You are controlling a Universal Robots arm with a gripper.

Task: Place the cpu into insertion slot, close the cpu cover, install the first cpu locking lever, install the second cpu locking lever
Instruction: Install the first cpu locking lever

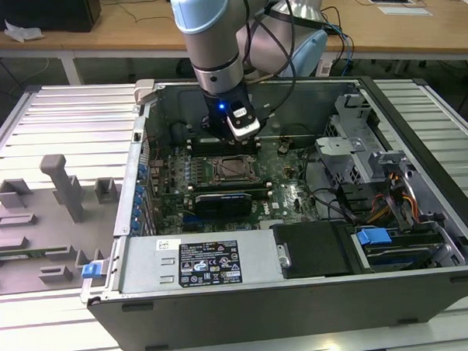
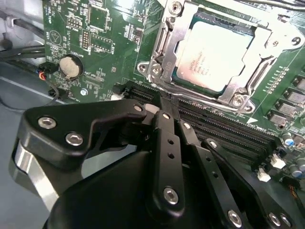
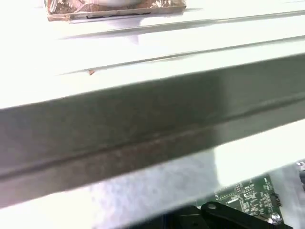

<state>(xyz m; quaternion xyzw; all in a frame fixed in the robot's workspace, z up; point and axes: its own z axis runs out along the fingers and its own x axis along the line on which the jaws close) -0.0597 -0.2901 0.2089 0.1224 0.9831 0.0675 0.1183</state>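
Note:
The cpu (image 2: 214, 56), silvery-grey on top, lies flat in the insertion slot (image 1: 235, 168) on the green motherboard. The cpu cover (image 2: 166, 53), a silver metal frame, is down around it, with the chip showing through the cut-out. Thin metal lever rods run along the frame's sides; I cannot tell whether they are latched. My gripper (image 2: 159, 106) hangs low inside the case beside the socket, over the long memory slots, its black fingers (image 2: 119, 114) drawn together with nothing between them. In the exterior view the gripper (image 1: 243, 136) sits just behind the socket.
Long black memory slots (image 2: 228, 129) lie between gripper and socket. A coin battery (image 2: 70, 67) sits on the board. A black expansion card (image 1: 223, 201), the power supply (image 1: 199, 262), a drive cage (image 1: 357, 151) and the case walls (image 1: 140, 156) hem in the socket. A grey fixture tray (image 1: 49, 207) lies outside.

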